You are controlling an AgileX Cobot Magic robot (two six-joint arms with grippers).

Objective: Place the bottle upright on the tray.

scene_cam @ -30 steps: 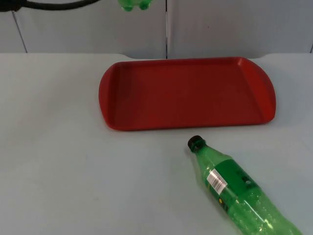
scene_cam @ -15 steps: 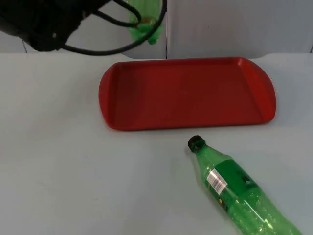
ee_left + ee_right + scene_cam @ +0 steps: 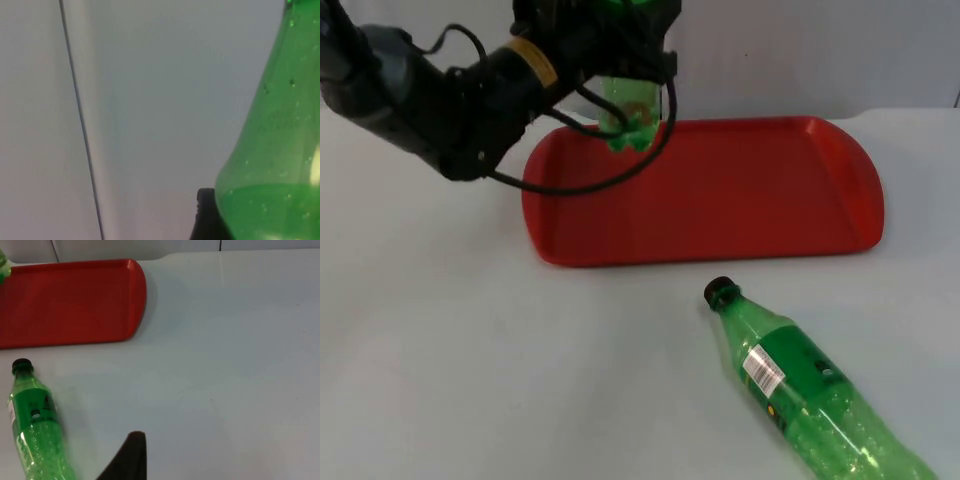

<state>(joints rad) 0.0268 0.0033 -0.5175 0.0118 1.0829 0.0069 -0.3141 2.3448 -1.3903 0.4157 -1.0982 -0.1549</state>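
Step in hand: transport. Left hand (image 3: 620, 40) is at the upper left-centre of the top view, clamped on a green translucent plastic bottle (image 3: 628, 115) that hangs base-down over the far left corner of the red flat plastic tray (image 3: 720, 190). The bottle's base is still well above the tray floor. The left wrist view has the same bottle close up (image 3: 272, 150), top edge of its green label visible, with one black fingertip (image 3: 205, 215) against its side.

Second green plastic bottle with a black cap (image 3: 800, 385) lies on its side on the white table (image 3: 440, 360), lower right of the top view, cap pointing toward the tray's near edge, apart from it. It also shows in the right wrist view (image 3: 35, 425).

Right hand (image 3: 127, 460): waiting over the table near the lying bottle; can't tell how its fingers stand.

Next move, my read: lower straight down until the base seats flat on the tray, keep the axis vertical, then release and retreat upward without dragging the neck. Risk: tip-over if the release comes early.

Labels: the lying bottle carries a dark green wrap with a white barcode patch and a small yellow mark. Text not readable, brand not identifiable. Held bottle's label is not legible.
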